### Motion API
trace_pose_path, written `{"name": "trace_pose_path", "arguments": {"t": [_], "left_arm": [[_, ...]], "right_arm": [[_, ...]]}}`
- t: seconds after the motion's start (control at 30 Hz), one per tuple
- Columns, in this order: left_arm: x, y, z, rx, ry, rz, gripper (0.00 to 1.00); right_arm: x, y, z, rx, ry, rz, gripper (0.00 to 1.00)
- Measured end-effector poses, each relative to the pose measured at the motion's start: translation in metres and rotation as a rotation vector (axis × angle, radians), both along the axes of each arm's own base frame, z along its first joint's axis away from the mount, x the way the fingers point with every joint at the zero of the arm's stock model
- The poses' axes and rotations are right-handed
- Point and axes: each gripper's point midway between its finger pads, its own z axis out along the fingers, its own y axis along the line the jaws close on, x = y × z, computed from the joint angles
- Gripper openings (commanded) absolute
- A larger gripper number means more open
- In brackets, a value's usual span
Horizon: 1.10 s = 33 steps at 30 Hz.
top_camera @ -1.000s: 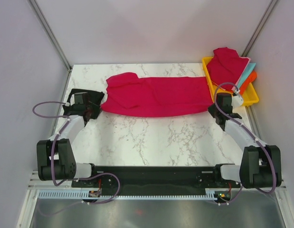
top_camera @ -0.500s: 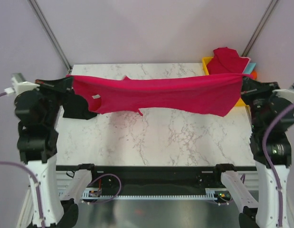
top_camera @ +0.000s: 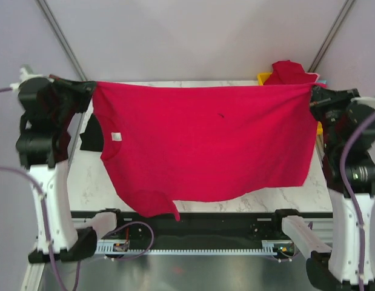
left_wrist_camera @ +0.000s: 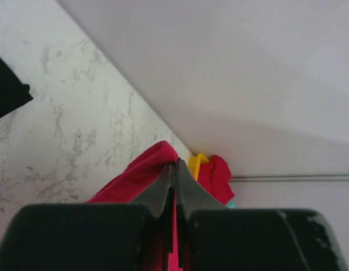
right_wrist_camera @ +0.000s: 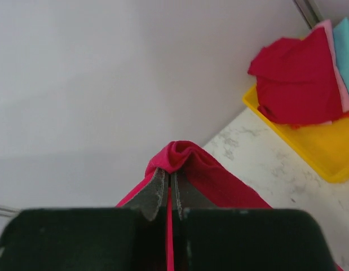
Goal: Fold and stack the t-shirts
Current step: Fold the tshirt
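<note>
A soft crimson t-shirt (top_camera: pixel 205 145) is clamped, hanging spread, by the left gripper (top_camera: pixel 90 88) and right gripper (top_camera: pixel 312 91); the marbled desk (top_camera: pixel 296 197) is mostly hidden.

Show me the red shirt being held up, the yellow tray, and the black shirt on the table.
red t-shirt (top_camera: pixel 205 145): top view, middle of the hanging cloth.
yellow tray (right_wrist_camera: pixel 326 155): right wrist view, bare inside surface.
black t-shirt (top_camera: pixel 88 138): top view, the part showing beside the red cloth.
</note>
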Motion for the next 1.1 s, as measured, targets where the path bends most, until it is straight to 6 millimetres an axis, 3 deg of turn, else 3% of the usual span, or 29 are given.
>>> {"name": "trace_pose_path", "arguments": {"t": [0.17, 0.2, 0.27, 0.33, 0.4, 0.57, 0.63, 0.7, 0.77, 0.9, 1.0, 1.1], "left_arm": [[0.093, 0.003, -0.083, -0.032, 0.275, -0.041, 0.02], [0.105, 0.002, -0.092, -0.039, 0.305, -0.057, 0.02], [0.133, 0.001, -0.102, -0.052, 0.346, -0.089, 0.02], [0.155, -0.003, -0.093, -0.059, 0.339, -0.127, 0.02], [0.174, -0.006, -0.068, -0.058, 0.271, -0.159, 0.02], [0.179, -0.01, -0.011, -0.043, 0.102, -0.207, 0.02], [0.182, -0.011, -0.003, -0.038, 0.063, -0.221, 0.02], [0.19, -0.01, -0.012, -0.038, 0.063, -0.225, 0.02], [0.205, -0.009, -0.039, -0.037, 0.094, -0.232, 0.02], [0.224, -0.009, -0.135, -0.063, 0.259, -0.248, 0.02], [0.216, -0.011, -0.222, -0.09, 0.422, -0.251, 0.02], [0.192, -0.013, -0.289, -0.111, 0.547, -0.245, 0.02]], "right_arm": [[0.084, 0.009, -0.072, 0.012, 0.241, 0.07, 0.0], [0.105, 0.012, -0.095, 0.033, 0.304, 0.112, 0.0], [0.123, 0.006, -0.113, 0.067, 0.353, 0.129, 0.0], [0.14, 0.004, -0.127, 0.1, 0.388, 0.158, 0.0], [0.152, 0.002, -0.122, 0.124, 0.382, 0.19, 0.0], [0.17, -0.002, -0.069, 0.125, 0.235, 0.245, 0.0], [0.176, -0.001, -0.062, 0.126, 0.196, 0.267, 0.0], [0.189, 0.001, -0.067, 0.133, 0.177, 0.293, 0.0], [0.203, 0.003, -0.095, 0.154, 0.204, 0.312, 0.0], [0.225, 0.002, -0.202, 0.235, 0.384, 0.321, 0.0], [0.216, 0.005, -0.281, 0.292, 0.536, 0.313, 0.0], [0.195, 0.009, -0.336, 0.328, 0.64, 0.309, 0.0]]}}
